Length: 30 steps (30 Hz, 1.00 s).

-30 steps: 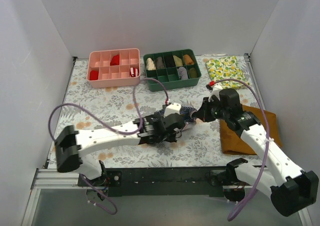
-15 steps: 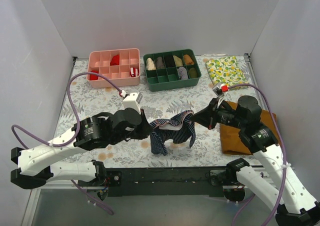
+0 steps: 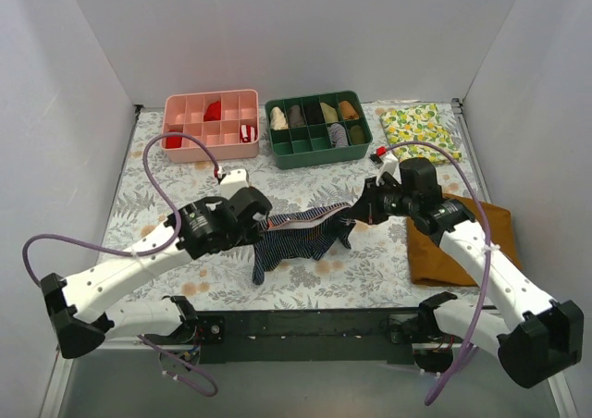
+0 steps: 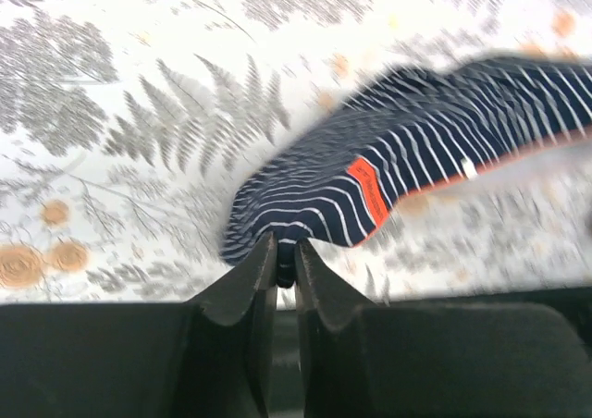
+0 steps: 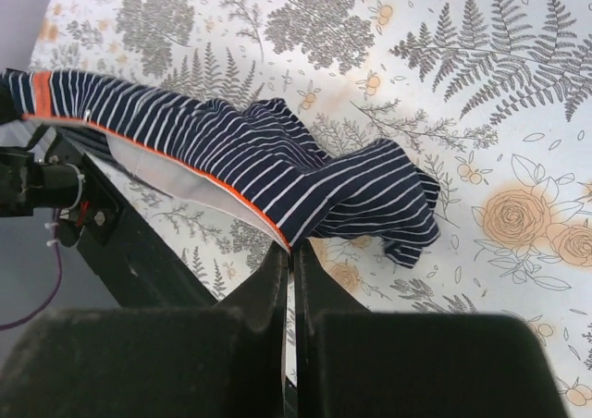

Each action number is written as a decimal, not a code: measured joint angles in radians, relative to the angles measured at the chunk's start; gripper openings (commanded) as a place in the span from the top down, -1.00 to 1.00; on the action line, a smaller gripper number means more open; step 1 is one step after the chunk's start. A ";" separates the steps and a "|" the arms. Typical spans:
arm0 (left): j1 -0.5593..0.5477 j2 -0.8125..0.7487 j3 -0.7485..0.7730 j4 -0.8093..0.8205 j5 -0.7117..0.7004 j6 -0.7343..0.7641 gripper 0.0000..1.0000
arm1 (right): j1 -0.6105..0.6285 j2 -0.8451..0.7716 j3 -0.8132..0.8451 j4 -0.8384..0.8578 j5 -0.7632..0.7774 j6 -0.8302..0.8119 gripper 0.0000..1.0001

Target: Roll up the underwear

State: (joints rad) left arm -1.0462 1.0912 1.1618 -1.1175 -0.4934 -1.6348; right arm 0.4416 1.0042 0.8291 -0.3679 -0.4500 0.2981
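**Jaws clamped at both ends, roll not yet begun**

Top view: the left gripper (image 3: 264, 222) has its jaws closed on one end of the waistband of the underwear (image 3: 298, 237), and the right gripper (image 3: 363, 213) is closed on the other end. The navy striped garment hangs stretched between them at the centre of the frame, below the green tray (image 3: 319, 155). One leg droops toward the lower left. Whether that leg touches the floral table cover (image 3: 166, 191) I cannot tell. The mustard-brown cloth (image 3: 462, 247) lies at the right edge and the lemon-print cloth (image 3: 421, 129) at the upper right. Both are apart from the garment.

Left wrist view: the two fingers meet at the bottom centre with only a sliver of gap, pinching a bunched corner of striped fabric. The rest of the cloth runs off to the upper right, blurred. An orange tab (image 4: 370, 189) is sewn on near the pinch. It seems to carry dark lettering, but this is too blurred to read.

Right wrist view: the jaws are pressed shut on the orange-edged waistband at the bottom centre. The cloth stretches to the upper left, and a crumpled leg sags to the right over the table cover.

By my judgement the task is at an early stage. The garment is held up and spread, not laid flat, and no fold or turn of a roll shows. Laying it down, smoothing, folding and rolling all remain. No other writing is legible.
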 measured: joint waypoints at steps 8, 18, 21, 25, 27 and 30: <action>0.375 0.156 -0.051 0.307 0.159 0.284 0.79 | 0.000 0.203 0.086 0.038 0.041 -0.037 0.97; 0.552 0.409 -0.031 0.570 0.343 0.436 0.51 | -0.012 0.537 0.266 0.087 0.089 -0.055 0.97; 0.601 0.458 -0.026 0.615 0.367 0.461 0.31 | -0.023 0.660 0.350 0.076 0.127 -0.062 0.71; 0.660 0.531 -0.004 0.660 0.394 0.489 -0.19 | -0.045 0.809 0.503 0.049 0.194 -0.069 -0.09; 0.688 0.568 0.012 0.674 0.404 0.502 -0.35 | -0.060 0.845 0.536 0.048 0.232 -0.075 -0.55; 0.717 0.578 0.021 0.675 0.413 0.510 -0.43 | -0.079 0.842 0.534 0.034 0.288 -0.080 -0.57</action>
State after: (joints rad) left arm -0.3290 1.6688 1.1824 -0.4427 -0.0807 -1.1244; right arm 0.3626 1.8465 1.3632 -0.3340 -0.1616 0.2180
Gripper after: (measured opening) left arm 0.678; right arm 0.770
